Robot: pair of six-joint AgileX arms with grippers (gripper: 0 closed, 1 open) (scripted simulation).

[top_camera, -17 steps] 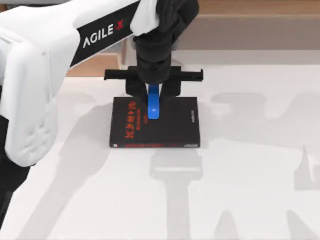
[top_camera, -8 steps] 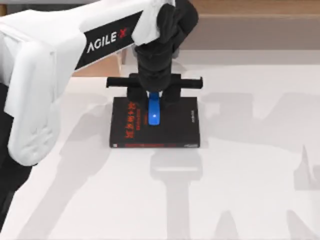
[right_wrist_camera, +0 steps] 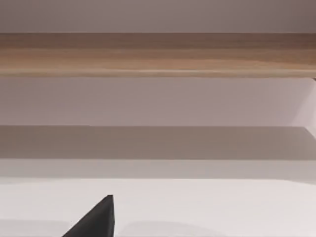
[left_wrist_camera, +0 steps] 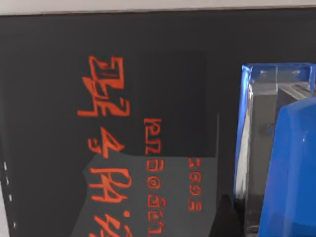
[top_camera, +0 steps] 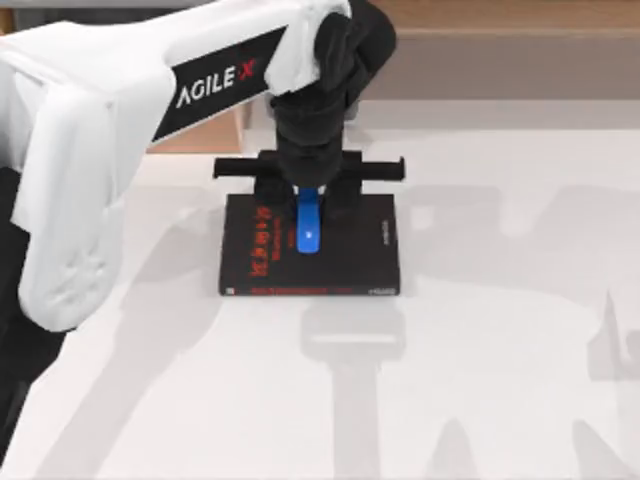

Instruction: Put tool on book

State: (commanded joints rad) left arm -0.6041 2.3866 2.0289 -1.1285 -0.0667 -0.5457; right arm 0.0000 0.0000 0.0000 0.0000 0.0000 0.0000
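Observation:
The black book [top_camera: 350, 262] with red lettering lies flat at the middle of the table. The blue tool [top_camera: 309, 228] lies lengthwise on its cover, its far end between the fingers of my left gripper [top_camera: 309, 196], which is shut on it and hangs straight over the book's far edge. In the left wrist view the tool [left_wrist_camera: 291, 173] is close up against the book's cover [left_wrist_camera: 74, 64], with one dark fingertip [left_wrist_camera: 223, 217] beside it. My right arm is parked; one dark fingertip [right_wrist_camera: 96, 219] of its gripper shows in the right wrist view.
A wooden ledge [top_camera: 520, 45] runs along the back of the white table [top_camera: 500, 330]. The same ledge [right_wrist_camera: 158, 54] faces the right wrist camera. The left arm's white link [top_camera: 70, 170] spans the table's left side.
The left gripper has come down with the tool, which now sits lower against the book's cover. The book has not moved.

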